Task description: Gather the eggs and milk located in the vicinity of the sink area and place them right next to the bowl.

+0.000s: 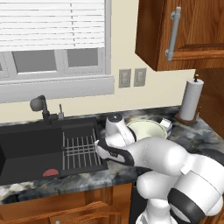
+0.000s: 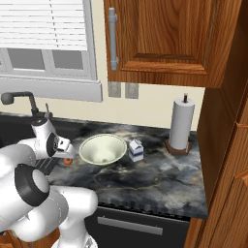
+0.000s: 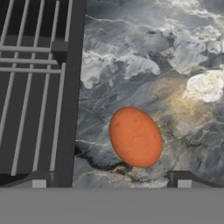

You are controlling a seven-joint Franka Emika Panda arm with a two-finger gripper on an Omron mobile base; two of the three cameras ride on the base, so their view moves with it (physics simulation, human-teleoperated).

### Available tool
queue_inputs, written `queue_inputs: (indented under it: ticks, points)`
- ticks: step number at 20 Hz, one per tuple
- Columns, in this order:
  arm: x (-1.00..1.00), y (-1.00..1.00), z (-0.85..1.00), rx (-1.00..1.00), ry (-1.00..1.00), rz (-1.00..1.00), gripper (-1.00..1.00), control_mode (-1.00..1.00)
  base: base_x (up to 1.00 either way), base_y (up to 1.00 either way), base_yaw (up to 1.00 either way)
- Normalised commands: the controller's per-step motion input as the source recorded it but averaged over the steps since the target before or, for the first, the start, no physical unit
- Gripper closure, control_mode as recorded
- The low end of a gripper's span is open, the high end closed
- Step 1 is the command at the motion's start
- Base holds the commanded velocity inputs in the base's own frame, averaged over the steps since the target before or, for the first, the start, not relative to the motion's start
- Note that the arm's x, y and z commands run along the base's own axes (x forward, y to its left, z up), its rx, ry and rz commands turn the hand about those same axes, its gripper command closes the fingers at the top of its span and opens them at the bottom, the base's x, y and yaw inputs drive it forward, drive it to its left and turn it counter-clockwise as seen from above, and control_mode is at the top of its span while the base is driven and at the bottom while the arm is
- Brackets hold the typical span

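The egg (image 3: 135, 137) lies on bare counter (image 3: 144, 52), clear on all sides. The sink (image 1: 30, 148) edge and wire rack (image 3: 30, 87) stand to its left. The bowl (image 2: 102, 148) stands to its right, with the milk carton (image 2: 135, 149) and paper-towel roll (image 2: 181, 123) beyond. The upper cabinet (image 2: 160, 38) leaves overhead clearance.

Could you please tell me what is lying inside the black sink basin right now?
Inside the sink sit a metal wire rack and a flat red piece at its front. The robot's arm covers the rack's right edge.
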Motion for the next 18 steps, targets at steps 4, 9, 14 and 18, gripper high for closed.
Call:
queue_inputs:
  ticks: [4,9,14,18]
  points:
    - [0.05,0.00,0.00,0.00,0.00,0.00,-1.00,-1.00,0.00,0.00,0.00]
    - [0.15,0.00,-0.10,-0.03,0.00,-0.03,-1.00,-1.00,0.00,0.00,0.00]
    - [0.12,0.00,-0.05,-0.02,0.00,-0.04,-1.00,-1.00,0.00,0.00,0.00]
    - [0.00,0.00,0.00,0.00,0.00,-0.02,-1.00,-1.00,0.00,0.00,0.00]
